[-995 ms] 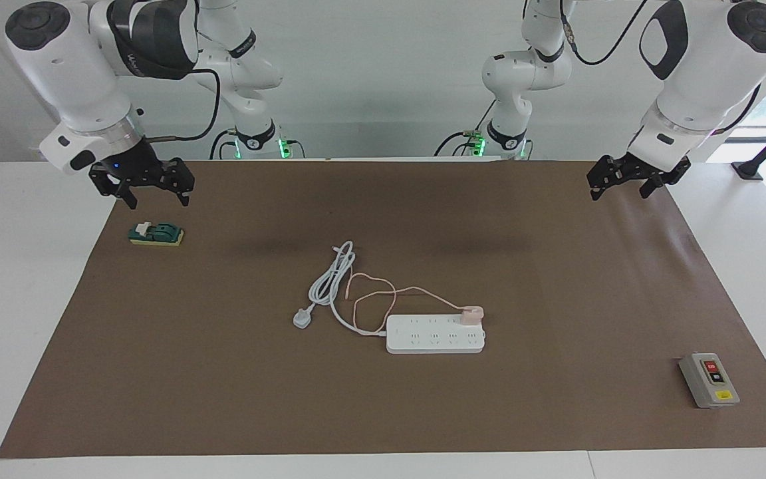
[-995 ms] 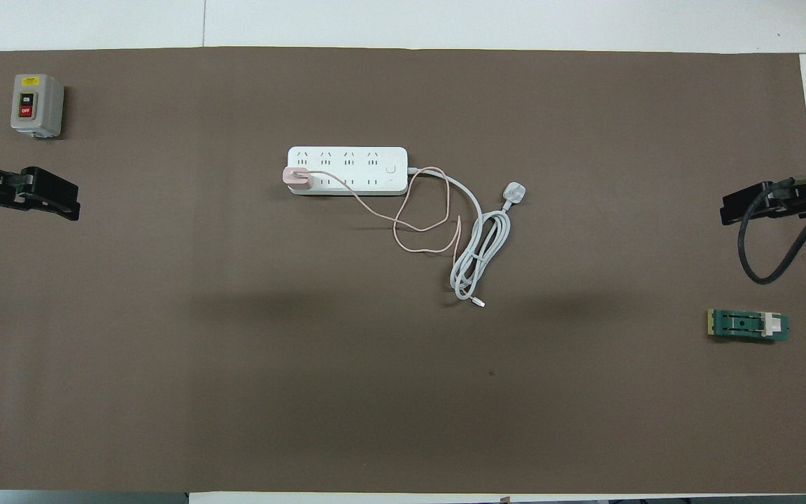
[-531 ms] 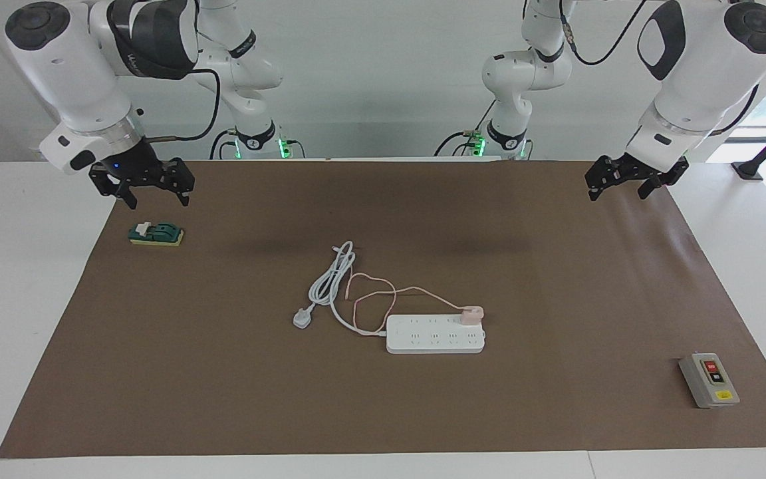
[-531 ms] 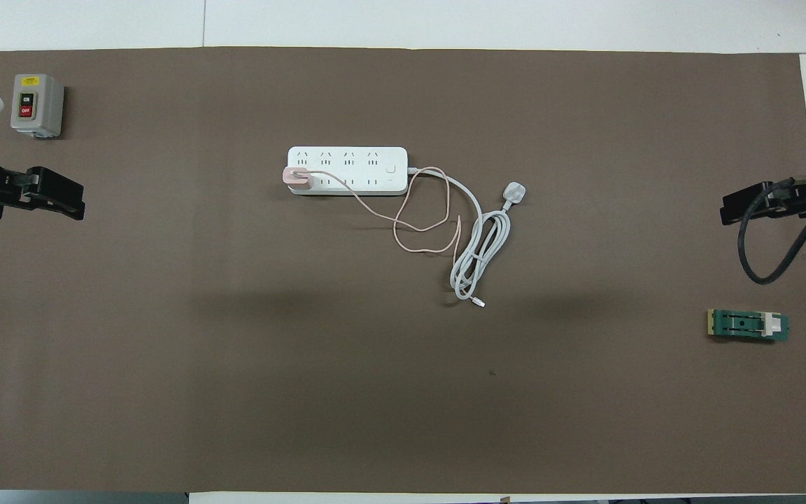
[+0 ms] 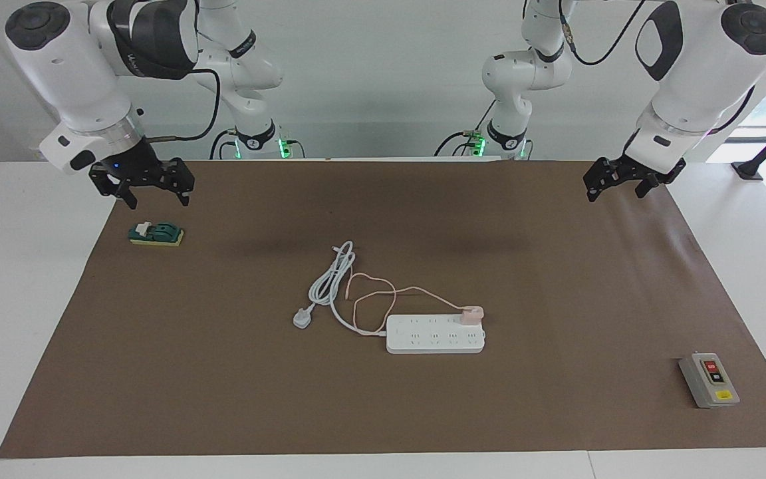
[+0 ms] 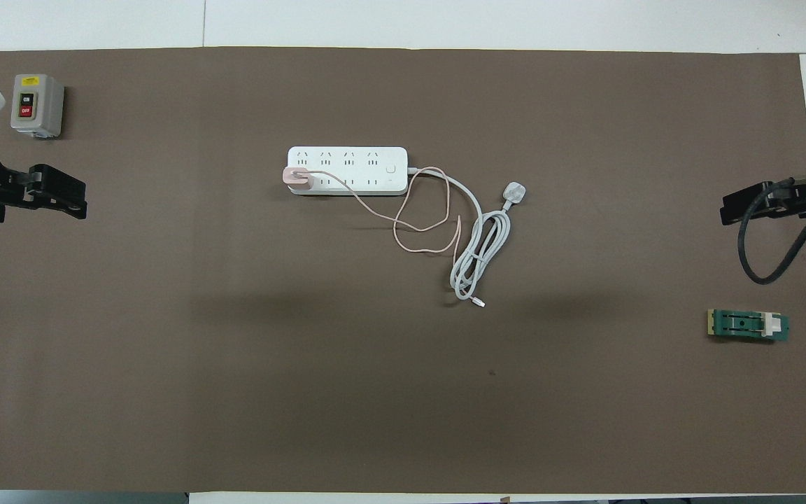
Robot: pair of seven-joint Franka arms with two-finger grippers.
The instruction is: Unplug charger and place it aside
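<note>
Since both arms hang apart at the desk's ends, the left pincer (image 6: pixel 60 199) gapes, holding nothing; the right pincer does too. Between them, well away, the charger (image 5: pixel 471 314) sits plugged into the power strip (image 5: pixel 435 334): light, hard, likely snug, best pinched across its pink block, not its limp cable.

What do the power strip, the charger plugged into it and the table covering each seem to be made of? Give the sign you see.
Power strip: probably hard white plastic, smooth moulded casing with rounded corners.
Charger: likely pale pink plastic, a smooth small block; its thin cable looks rubbery, lying in loose loops.
Table covering: brown sheet, perhaps paper or felt; a soft sheen near the window side, faint creases.
</note>
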